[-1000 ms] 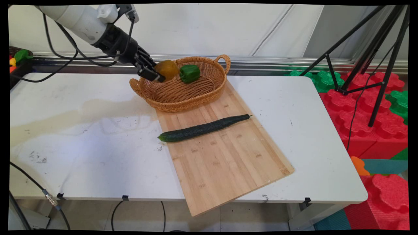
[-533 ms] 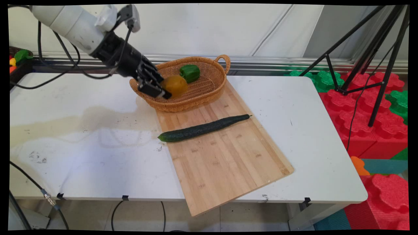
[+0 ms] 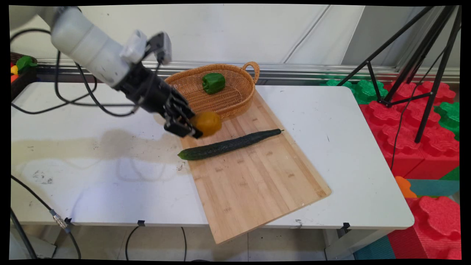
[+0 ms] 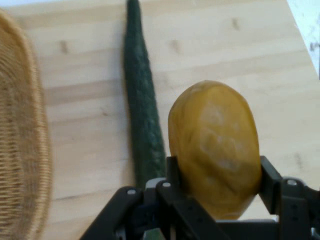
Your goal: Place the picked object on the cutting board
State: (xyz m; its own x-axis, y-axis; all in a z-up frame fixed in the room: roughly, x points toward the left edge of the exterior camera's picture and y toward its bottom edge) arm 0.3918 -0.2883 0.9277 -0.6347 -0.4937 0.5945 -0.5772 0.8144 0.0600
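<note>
Gripper: the black gripper (image 3: pixel 191 127) has its two fingers clamped on a yellow-orange fruit (image 3: pixel 208 123), one finger on each side of it, so it's gripping, not empty. In the hand view the fruit (image 4: pixel 215 147) sits snug between the fingers (image 4: pixel 172 172).

Fruit: up in the air, off the surface, over the far left corner of the wooden board (image 3: pixel 250 176), just outside the near rim of the basket (image 3: pixel 235 99).

Cucumber: long dark green cucumber (image 3: pixel 230 144) lying slantwise across the far half of the board, its thick end poking past the board's left edge. It's just on the near side of the fruit, apart from it.

Basket: wicker, with handles, sitting at the board's far end toward the table's far edge. One green pepper (image 3: pixel 213 82) inside, near the far wall.

Table: white table (image 3: pixel 92 176), kinda scuffed and stained on the left side.
</note>
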